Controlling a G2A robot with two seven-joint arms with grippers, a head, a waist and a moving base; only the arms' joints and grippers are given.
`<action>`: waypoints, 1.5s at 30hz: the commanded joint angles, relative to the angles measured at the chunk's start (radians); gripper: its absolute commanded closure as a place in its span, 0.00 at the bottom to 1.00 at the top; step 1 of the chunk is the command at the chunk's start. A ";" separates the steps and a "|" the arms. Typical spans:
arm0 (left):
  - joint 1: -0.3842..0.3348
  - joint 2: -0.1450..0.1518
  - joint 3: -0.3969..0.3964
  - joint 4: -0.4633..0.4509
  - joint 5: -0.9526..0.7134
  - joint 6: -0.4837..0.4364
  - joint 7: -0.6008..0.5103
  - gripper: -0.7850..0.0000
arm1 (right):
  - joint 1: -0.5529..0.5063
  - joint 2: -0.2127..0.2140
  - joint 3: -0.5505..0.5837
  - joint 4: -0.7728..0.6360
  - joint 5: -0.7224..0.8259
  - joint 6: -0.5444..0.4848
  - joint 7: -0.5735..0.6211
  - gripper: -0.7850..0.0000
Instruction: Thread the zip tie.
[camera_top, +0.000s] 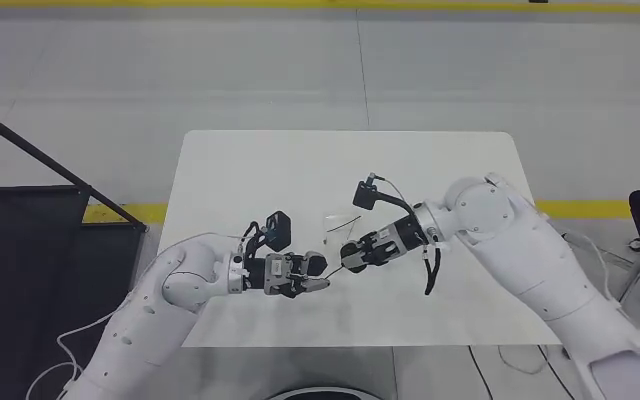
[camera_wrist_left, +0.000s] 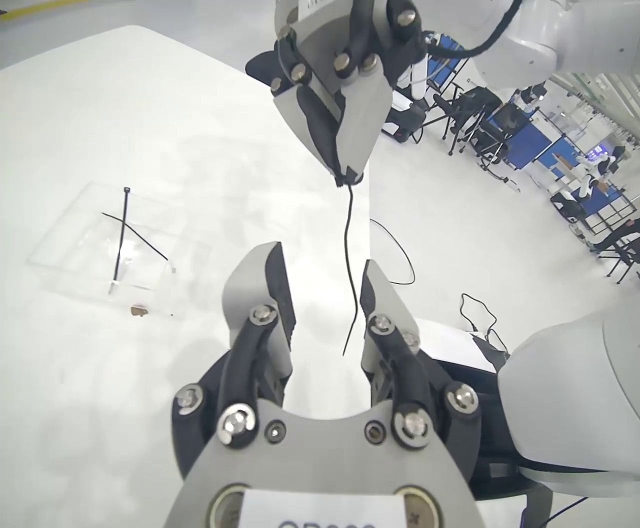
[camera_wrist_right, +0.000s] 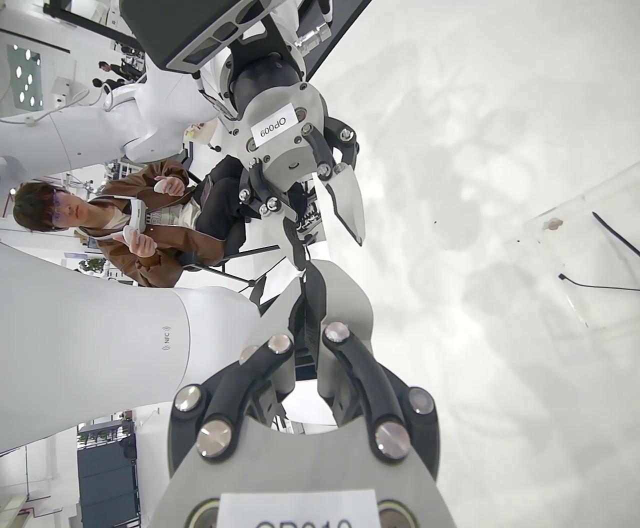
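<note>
A: Surface?
B: White matte table (camera_top: 250, 170) with rounded corners, pale grey floor around it.
A: Tools?
B: Right tool (camera_wrist_left: 345, 176) has flat grey wedge fingers with black pads, pressed together on one end of the zip tie (camera_wrist_left: 348, 250). The tie is a thin black plastic strap, slightly wavy, held above the table near the robot's side. Left tool (camera_wrist_left: 320, 256) is the same shape, fingers apart, ribbed black pads facing in. The strap runs from the right tool into the gap between them, and its free tip ends there. Whether it touches a pad, can't tell.
A: Anything else on the table?
B: Clear shallow plastic tray (camera_wrist_left: 65, 235), rectangular and glossy, just beyond the tools. Two more black ties (camera_wrist_left: 121, 235) lie crossed in it, one showing a small square head. Small brown scrap (camera_wrist_left: 138, 311) at the tray's edge.
</note>
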 joint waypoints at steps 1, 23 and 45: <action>-0.001 0.001 0.002 0.000 0.003 -0.003 0.003 0.57 | 0.000 -0.001 0.000 0.001 0.000 0.000 0.000 1.00; -0.014 0.016 0.026 0.004 0.001 -0.003 0.018 1.00 | 0.008 -0.009 -0.007 0.012 -0.003 0.015 0.015 1.00; 0.003 0.028 0.003 0.010 -0.033 0.023 0.126 1.00 | -0.049 0.012 0.075 0.015 -0.011 -0.070 -0.071 0.00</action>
